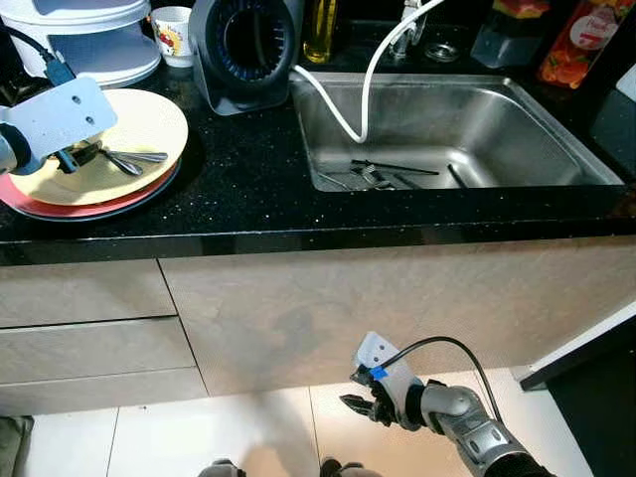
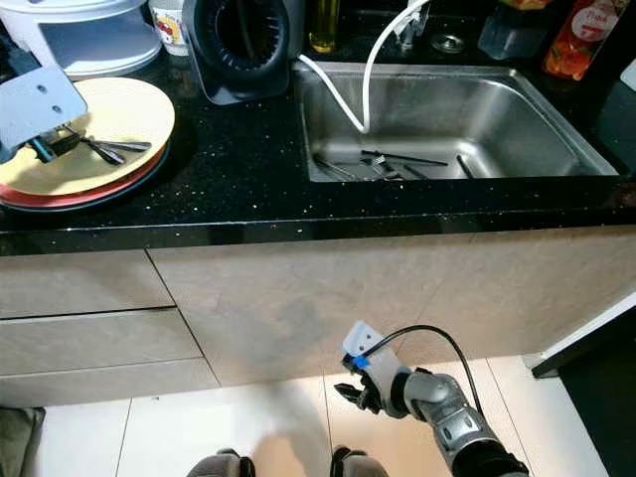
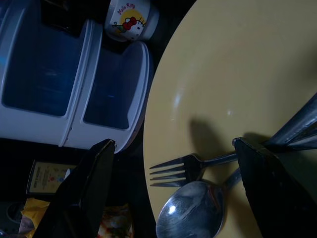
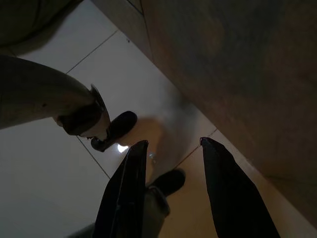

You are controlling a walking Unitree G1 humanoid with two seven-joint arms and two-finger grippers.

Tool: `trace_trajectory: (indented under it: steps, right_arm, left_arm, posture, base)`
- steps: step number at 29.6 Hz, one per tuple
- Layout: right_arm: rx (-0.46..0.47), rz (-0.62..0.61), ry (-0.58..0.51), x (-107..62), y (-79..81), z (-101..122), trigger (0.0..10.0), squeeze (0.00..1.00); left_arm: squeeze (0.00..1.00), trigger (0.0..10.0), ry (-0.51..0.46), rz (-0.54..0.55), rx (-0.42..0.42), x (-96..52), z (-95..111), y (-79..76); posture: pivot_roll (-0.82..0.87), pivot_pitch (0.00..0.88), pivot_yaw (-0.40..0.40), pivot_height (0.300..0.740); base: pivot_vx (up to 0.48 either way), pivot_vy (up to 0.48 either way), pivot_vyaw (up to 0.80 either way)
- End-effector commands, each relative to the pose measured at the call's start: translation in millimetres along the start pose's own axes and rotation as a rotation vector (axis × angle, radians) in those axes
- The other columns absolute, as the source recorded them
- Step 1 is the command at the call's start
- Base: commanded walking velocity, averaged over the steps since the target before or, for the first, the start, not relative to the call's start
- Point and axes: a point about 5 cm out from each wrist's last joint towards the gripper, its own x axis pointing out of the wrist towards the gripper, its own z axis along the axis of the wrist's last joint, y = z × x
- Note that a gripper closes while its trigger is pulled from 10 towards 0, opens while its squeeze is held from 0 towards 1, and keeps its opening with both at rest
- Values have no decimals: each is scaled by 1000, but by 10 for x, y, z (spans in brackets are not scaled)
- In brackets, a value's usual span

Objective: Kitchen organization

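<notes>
A yellow plate [image 1: 149, 124] lies on a red plate [image 1: 99, 204] at the left of the black counter [image 1: 248, 189]. A fork [image 3: 173, 168] and a spoon [image 3: 190, 215] rest on the yellow plate. My left gripper [image 3: 172, 144] hovers just over them, open, its black fingers [image 3: 89, 193] straddling the two utensils without touching them. More cutlery [image 1: 383, 174] lies in the steel sink [image 1: 556, 149]. My right gripper [image 1: 358, 405] hangs low in front of the cabinet, open, with nothing between its fingers [image 4: 218, 193].
A white lidded container [image 1: 89, 35] and a cartoon mug [image 1: 174, 35] stand behind the plates. A black round appliance [image 1: 243, 50] sits beside the sink, and a white hose [image 1: 343, 114] droops into the basin. Bottles line the back. Drawers [image 1: 89, 328] lie below, above a tiled floor.
</notes>
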Motion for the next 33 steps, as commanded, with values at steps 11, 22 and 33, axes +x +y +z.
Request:
trace_trajectory:
  steps: [11,22,33]
  right_arm:
    - [-6,-7,16,-8,-18,19,10000,0]
    - [-5,-10,18,6,-16,30,10000,0]
    - [-11,-5,24,26,-6,31,10000,0]
  left_arm:
    - [0,10000,81,-165,-52,-59,-66,-16]
    - [0,10000,126,-133,5,-174,-60,186]
    - [0,10000,174,-173,16,-352,-67,346]
  posture:
    - [41,186,-59,740]
    - [50,182,-59,740]
    - [59,176,-58,740]
  base:
    - [0,0,0]
    - [0,0,0]
    - [0,0,0]
